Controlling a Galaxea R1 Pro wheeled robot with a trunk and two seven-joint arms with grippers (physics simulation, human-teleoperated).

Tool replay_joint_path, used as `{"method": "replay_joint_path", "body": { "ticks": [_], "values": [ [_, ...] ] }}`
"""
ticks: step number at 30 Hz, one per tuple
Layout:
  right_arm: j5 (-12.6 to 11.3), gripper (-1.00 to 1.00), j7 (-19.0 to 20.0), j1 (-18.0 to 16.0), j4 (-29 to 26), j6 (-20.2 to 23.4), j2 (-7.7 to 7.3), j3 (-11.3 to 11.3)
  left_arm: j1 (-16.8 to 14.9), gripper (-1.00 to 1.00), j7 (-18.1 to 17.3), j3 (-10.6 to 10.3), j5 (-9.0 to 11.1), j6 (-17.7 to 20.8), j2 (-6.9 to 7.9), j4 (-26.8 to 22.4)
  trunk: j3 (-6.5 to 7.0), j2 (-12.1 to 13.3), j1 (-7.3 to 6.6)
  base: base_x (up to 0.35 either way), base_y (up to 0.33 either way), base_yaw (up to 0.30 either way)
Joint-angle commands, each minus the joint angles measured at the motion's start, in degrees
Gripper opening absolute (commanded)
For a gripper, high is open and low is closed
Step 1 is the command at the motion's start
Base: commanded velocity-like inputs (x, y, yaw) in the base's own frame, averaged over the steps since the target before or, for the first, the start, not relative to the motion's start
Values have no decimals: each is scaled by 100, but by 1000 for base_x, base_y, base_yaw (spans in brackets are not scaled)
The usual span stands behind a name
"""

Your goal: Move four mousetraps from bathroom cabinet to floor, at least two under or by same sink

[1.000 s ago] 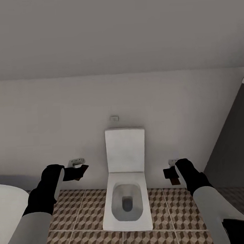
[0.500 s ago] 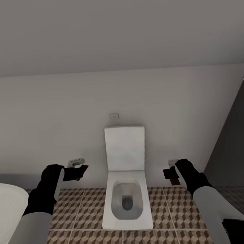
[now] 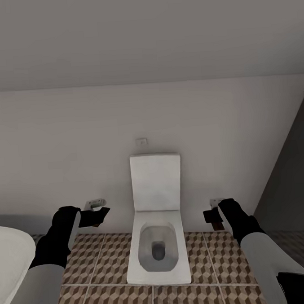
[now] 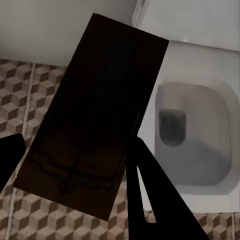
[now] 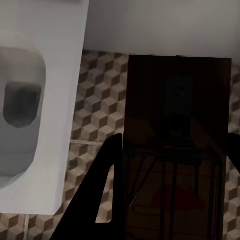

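- Left end effector (image 3: 98, 216) is closed on a mousetrap (image 4: 95, 125), held flat between its fingers.
- Right end effector (image 3: 213, 219) likewise clamps a second mousetrap (image 5: 175, 150).
- Below and between them: the toilet (image 3: 158, 241) and the bathroom floor (image 3: 94, 268).
- Risk: releasing here would leave both traps by the toilet rather than beside a sink, or let one fall into the bowl.

White square toilet (image 3: 157, 241), lid up, stands against a plain off-white wall (image 3: 57, 144) w/ small flush plate (image 3: 141, 142) above. Cube-pattern tile floor (image 3: 100, 263) in brown, beige & white. White tub rim (image 3: 10, 264) at left edge; dark grey panel (image 3: 291, 184) at right.
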Motion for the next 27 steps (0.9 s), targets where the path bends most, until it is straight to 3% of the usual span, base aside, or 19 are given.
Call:
{"method": "replay_joint_path", "body": {
  "ticks": [1,9,14,19,27],
  "values": [
    [55,-100,47,-3,17,14,-1,-21,-5,-100,-43,8,-37,-12,0,15,-24,-45,22,0,0,0],
    [54,-100,39,-3,326,-335,-18,-25,-7,-100,182,29,-50,-826,18,806,-168,-366,198,0,0,0],
    [48,-100,-36,-3,505,-566,-6,-29,-7,-100,705,32,-36,-1293,14,1351,-258,-567,308,0,0,0],
    [35,-100,-244,-3,655,-768,15,-49,-7,-100,1067,18,-20,-1419,-9,1437,-348,-767,418,0,0,0],
    [8,-100,-838,-3,1057,-1177,51,-167,-7,-100,1174,10,-29,-1562,13,1293,-491,-1088,593,0,0,0]
  ]
}}
